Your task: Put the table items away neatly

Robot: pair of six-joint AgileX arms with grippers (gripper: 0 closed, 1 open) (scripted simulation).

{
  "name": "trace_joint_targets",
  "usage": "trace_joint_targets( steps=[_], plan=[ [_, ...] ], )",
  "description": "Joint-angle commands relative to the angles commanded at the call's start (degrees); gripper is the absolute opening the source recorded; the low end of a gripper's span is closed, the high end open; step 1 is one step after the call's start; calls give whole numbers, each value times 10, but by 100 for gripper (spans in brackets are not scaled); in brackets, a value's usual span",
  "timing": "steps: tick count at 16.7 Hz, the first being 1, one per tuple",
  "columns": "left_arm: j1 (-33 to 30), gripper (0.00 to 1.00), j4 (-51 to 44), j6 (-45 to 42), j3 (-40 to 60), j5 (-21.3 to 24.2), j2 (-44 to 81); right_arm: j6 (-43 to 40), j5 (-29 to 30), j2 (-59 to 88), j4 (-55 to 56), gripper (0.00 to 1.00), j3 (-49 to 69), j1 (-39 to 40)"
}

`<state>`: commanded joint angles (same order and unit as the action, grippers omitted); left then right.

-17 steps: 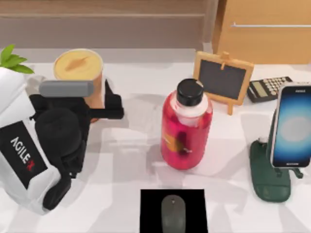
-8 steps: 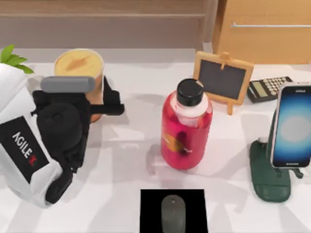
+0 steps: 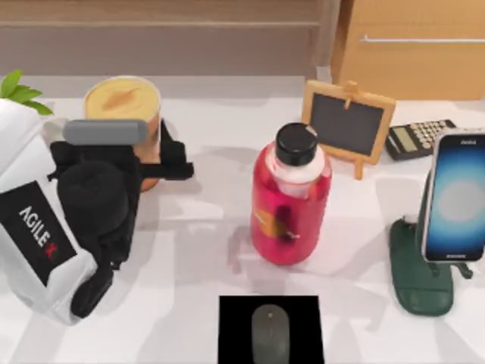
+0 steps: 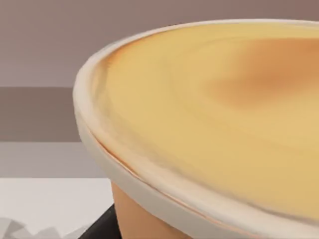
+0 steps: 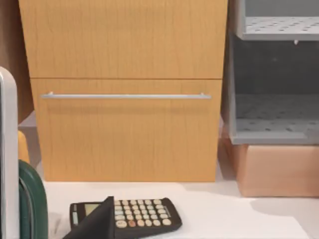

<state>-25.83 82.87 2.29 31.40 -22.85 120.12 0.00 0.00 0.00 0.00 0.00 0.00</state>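
One left gripper [image 3: 148, 163] fingers pinching orange cup [image 3: 125, 106], cup's lower half hidden.

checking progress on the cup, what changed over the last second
The left arm shifted slightly toward the table's far edge, bringing the left gripper in at the cup; whether it grips is hidden. The cup itself hardly moved. Bottle, phone on its stand, mouse, chalkboard and calculator stayed put.

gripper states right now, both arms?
Left gripper: closed around the orange cup at the table's back left.
Right gripper: cannot be told.
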Motion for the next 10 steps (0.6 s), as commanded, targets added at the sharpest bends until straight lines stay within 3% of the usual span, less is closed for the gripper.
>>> trace_joint_targets(
  steps=[2,3,10],
  plan=[
    [0,2,0,0,0,0,0,0,0,0,0,100,0,0],
    [0,0,0,0,0,0,0,0,0,0,0,100,0,0],
    [0,0,0,0,0,0,0,0,0,0,0,100,0,0]
  ],
)
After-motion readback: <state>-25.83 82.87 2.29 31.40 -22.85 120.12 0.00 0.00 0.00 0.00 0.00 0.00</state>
